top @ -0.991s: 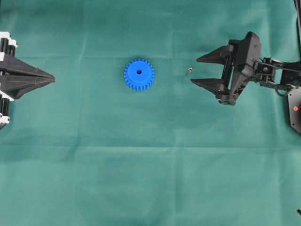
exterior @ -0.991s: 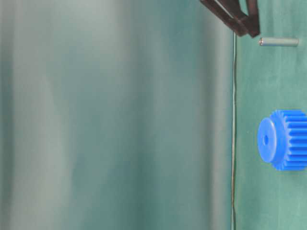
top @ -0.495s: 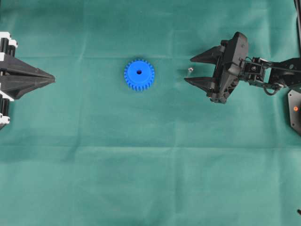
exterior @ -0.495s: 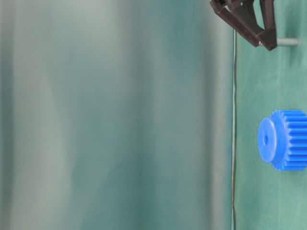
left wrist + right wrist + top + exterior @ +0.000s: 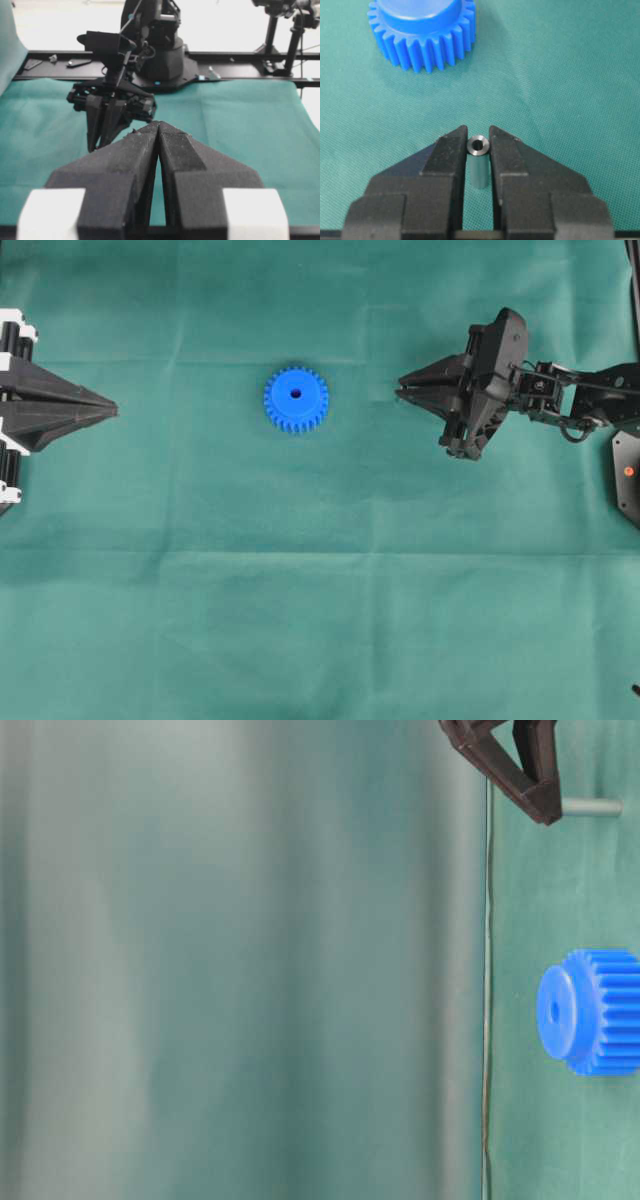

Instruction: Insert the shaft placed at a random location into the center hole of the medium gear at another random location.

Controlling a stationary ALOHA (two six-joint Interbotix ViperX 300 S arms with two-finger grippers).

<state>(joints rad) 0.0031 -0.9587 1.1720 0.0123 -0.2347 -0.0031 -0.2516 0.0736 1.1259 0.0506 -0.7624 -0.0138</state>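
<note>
The blue medium gear (image 5: 296, 399) lies flat on the green cloth left of centre, its dark center hole (image 5: 296, 393) facing up. It also shows in the table-level view (image 5: 590, 1012) and at the top of the right wrist view (image 5: 422, 30). My right gripper (image 5: 400, 392) is to the gear's right. Its jaws are closed onto the small silvery shaft (image 5: 478, 146), which stands upright between the fingertips (image 5: 451, 150). The shaft's lower end sticks out in the table-level view (image 5: 592, 808). In the overhead view the fingers hide it. My left gripper (image 5: 112, 408) is shut and empty at the left edge.
The green cloth (image 5: 320, 590) covers the whole table. The right arm's black base plate (image 5: 628, 475) sits at the right edge. The left wrist view shows the right arm (image 5: 115, 105) ahead and a black rail (image 5: 240, 75) behind the table.
My right gripper moved left until its open jaws were either side of the shaft, then closed on it. The gear and the left arm have not moved.
</note>
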